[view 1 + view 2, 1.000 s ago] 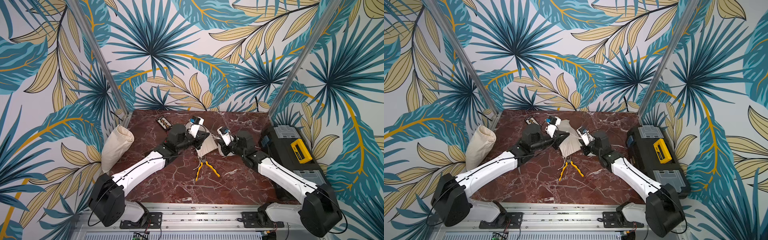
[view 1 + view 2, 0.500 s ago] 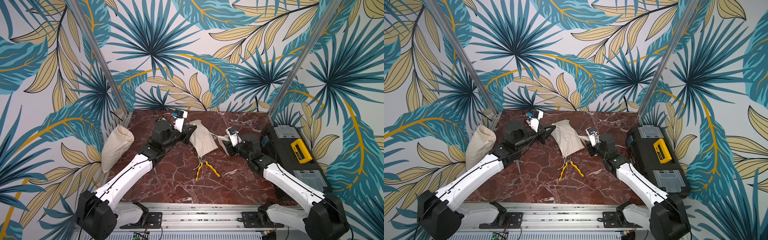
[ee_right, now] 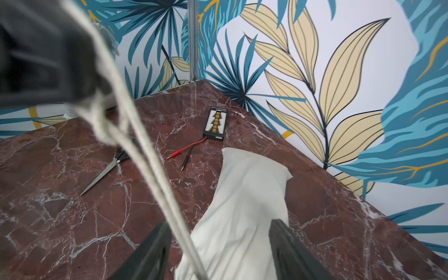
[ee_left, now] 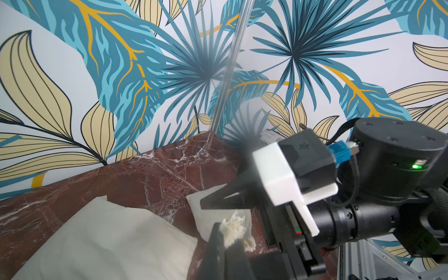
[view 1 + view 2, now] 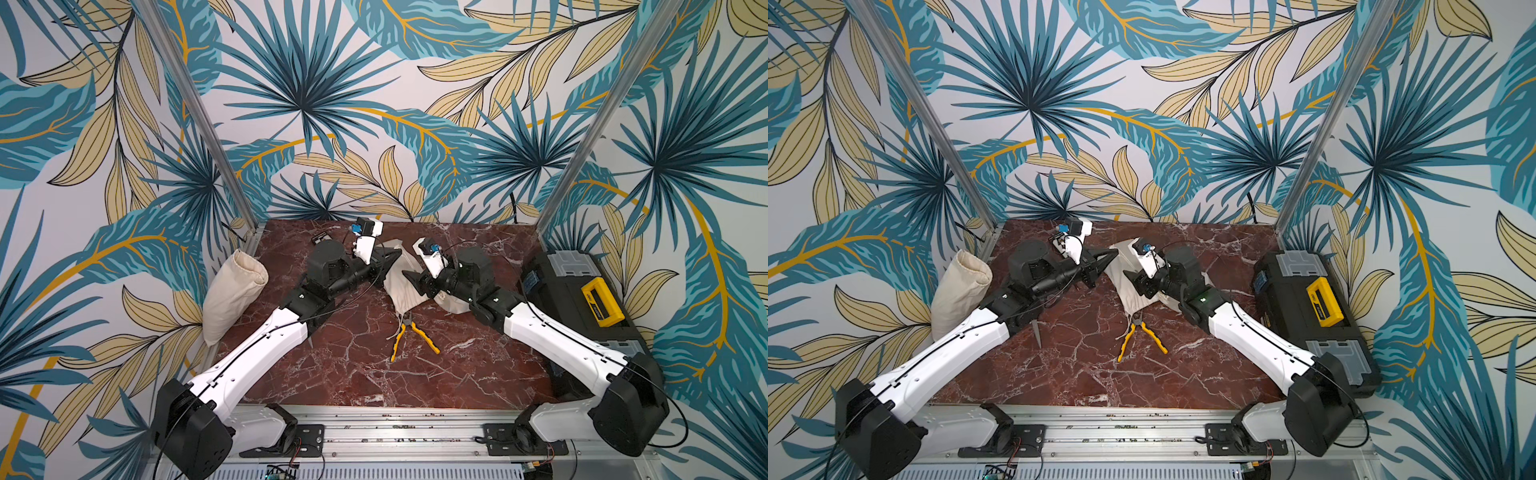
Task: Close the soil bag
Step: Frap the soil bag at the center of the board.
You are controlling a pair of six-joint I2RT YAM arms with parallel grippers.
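Red marble table (image 5: 353,374) carries the soil bag (image 5: 397,297), which lies a little toward 12 o'clock from the centre, between both arms. We see the left gripper (image 5: 392,254) at the bag's 10 o'clock, pressed together on what seems to be the frayed end of the drawstring (image 4: 234,224). At 3 o'clock the right gripper (image 3: 218,225) stands spread over the cloth, and the drawstring runs between its jaws. Yellow pliers (image 5: 409,336) lie at the bag's 6 o'clock.
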